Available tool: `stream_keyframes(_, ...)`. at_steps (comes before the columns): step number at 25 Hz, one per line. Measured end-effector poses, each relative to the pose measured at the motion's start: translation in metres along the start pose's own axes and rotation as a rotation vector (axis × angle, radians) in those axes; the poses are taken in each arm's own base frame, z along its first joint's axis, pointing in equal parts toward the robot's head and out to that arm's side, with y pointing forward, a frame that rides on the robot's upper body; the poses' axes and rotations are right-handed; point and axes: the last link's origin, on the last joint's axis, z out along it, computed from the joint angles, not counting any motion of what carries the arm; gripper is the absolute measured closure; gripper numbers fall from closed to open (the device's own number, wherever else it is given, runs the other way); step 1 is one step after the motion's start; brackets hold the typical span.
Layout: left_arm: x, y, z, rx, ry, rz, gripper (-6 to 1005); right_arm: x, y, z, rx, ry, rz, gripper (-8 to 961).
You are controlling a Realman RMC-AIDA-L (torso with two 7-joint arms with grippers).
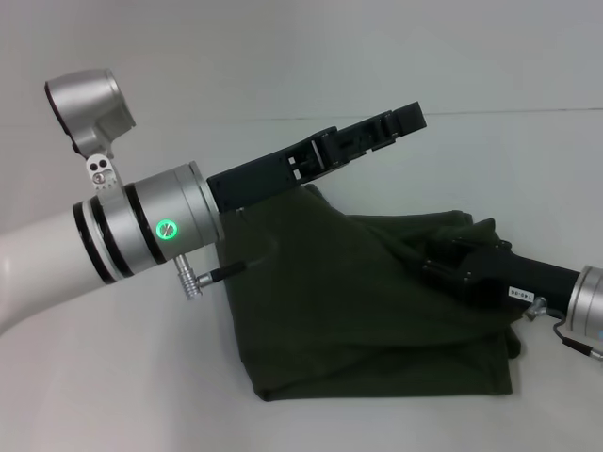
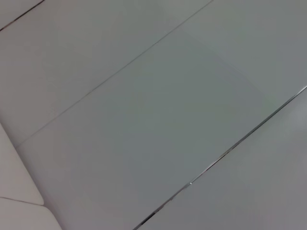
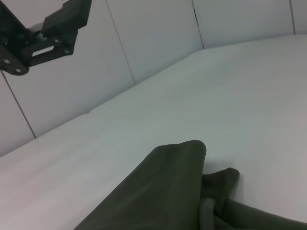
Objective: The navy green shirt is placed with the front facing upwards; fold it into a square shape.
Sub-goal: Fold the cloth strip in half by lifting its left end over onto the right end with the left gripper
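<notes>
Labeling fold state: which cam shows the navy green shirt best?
Head view: the navy green shirt shows nearly whole, folded, on the white table, with the left gripper raised beyond it and the right gripper over it. Right wrist view shows only a bunched edge; left wrist view shows none.

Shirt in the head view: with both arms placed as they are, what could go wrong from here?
1. The right gripper sits low on the navy green shirt, where cloth is bunched around it; pulling away could drag the fold open.
2. The shirt's far edge is rumpled and its outline slanted, so further folds may come out uneven instead of square.
3. The left gripper is raised above the far corner; coming down, it might catch and shift the top layer.
</notes>
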Motion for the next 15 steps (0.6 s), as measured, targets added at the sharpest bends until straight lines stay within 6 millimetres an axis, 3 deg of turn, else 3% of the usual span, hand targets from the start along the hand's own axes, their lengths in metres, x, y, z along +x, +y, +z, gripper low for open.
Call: stream_keyframes(15, 0.0036, 0.0037, -0.0054, -0.027, 0.019, 0.024, 236, 0.0054, 0.0024, 0.0089, -0.003, 0.059, -0.023, 514)
